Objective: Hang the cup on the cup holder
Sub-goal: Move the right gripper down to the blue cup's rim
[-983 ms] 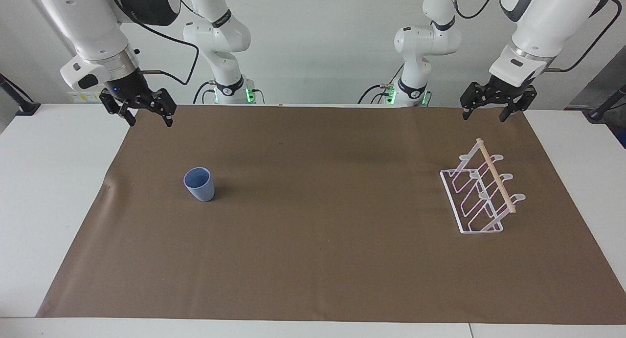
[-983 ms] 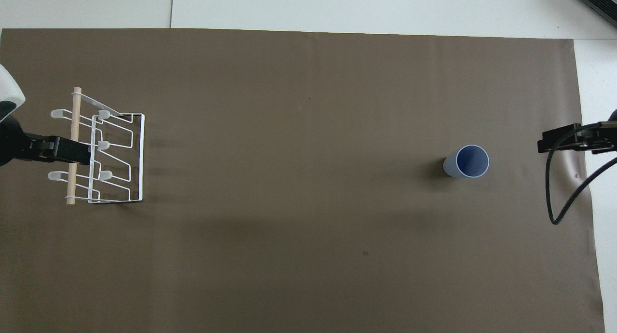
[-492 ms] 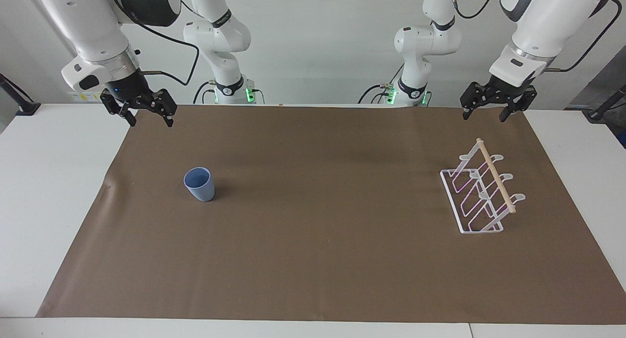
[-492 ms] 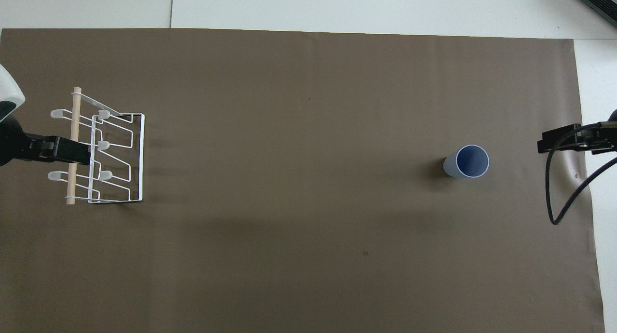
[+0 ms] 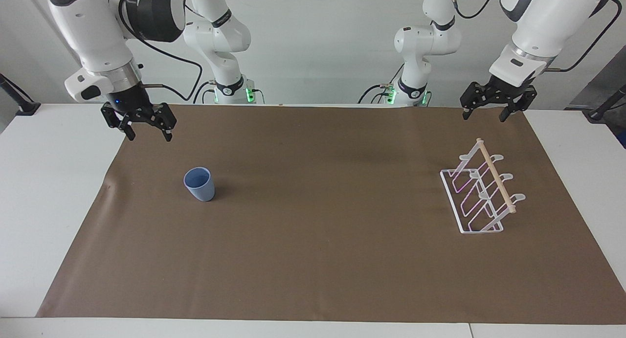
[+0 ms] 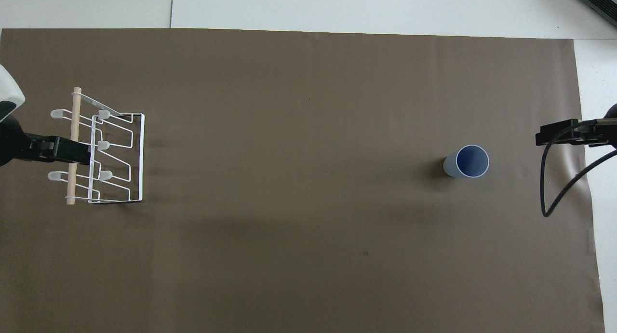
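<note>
Lowered slightly toward the upright cup (image 5: 199,183), the right gripper (image 5: 145,128) is held wide-fingered for grasping, while the left gripper (image 5: 490,112), also spread, waits above the cup holder (image 5: 481,193).

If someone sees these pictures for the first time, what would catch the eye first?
Probably the light-blue cup, standing upright and alone on the brown mat toward the right arm's end of the table. Next, the white wire cup holder with its wooden dowel, empty, at the left arm's end. Above the mat, the right hand and left hand hang open, touching nothing.
</note>
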`<action>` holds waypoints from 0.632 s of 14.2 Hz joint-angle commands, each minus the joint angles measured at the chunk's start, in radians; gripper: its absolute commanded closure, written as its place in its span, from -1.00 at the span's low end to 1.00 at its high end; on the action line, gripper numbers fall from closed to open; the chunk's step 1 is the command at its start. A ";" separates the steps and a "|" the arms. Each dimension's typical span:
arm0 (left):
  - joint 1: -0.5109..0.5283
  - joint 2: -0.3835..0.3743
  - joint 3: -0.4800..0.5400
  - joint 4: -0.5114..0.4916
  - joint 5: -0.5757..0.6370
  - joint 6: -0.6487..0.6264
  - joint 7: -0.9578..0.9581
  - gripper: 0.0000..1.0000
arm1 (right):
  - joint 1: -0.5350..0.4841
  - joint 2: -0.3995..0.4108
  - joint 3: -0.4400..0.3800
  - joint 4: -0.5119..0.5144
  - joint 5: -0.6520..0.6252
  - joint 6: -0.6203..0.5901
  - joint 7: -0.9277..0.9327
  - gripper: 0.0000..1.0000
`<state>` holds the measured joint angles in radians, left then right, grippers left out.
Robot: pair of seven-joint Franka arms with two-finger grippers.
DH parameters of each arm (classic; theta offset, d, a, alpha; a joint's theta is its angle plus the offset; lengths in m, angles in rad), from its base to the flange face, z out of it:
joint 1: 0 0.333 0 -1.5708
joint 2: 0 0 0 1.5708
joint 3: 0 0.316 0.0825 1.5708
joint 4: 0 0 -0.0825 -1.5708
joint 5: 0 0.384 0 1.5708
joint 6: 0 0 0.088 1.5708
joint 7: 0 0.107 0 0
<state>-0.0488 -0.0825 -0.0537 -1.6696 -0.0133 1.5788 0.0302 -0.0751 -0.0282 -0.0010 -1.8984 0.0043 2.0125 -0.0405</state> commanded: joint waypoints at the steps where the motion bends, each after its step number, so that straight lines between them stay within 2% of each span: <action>1: 0.000 -0.031 0.006 -0.035 -0.013 0.010 0.010 -1.00 | 0.000 0.010 0.003 -0.089 0.014 0.104 -0.010 -1.00; 4: 0.000 -0.031 0.006 -0.035 -0.013 0.010 0.011 -1.00 | 0.001 0.062 0.003 -0.142 0.014 0.161 -0.010 -1.00; 9: 0.000 -0.031 0.006 -0.035 -0.013 0.010 0.010 -1.00 | 0.003 0.086 0.003 -0.263 0.014 0.330 -0.009 -1.00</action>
<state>-0.0488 -0.0825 -0.0537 -1.6696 -0.0133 1.5788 0.0302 -0.0713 0.0704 0.0003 -2.1048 0.0043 2.2883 -0.0405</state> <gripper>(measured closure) 0.000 0.000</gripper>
